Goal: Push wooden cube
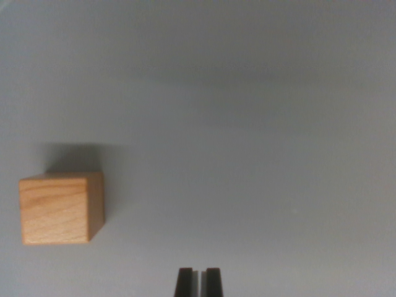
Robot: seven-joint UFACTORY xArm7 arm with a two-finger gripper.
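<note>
Items counted: one wooden cube (60,208); one gripper (198,282), two dark fingertips (184,282) noted; one grey surface (260,124).

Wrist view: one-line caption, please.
Light-brown wooden cube on grey surface, left of the nearly closed black gripper.

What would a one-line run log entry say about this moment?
task: push cube | light wooden cube: on grey surface, wrist view's left | dark two-fingered gripper: bottom edge, nearly shut, holding nothing | contact: none
</note>
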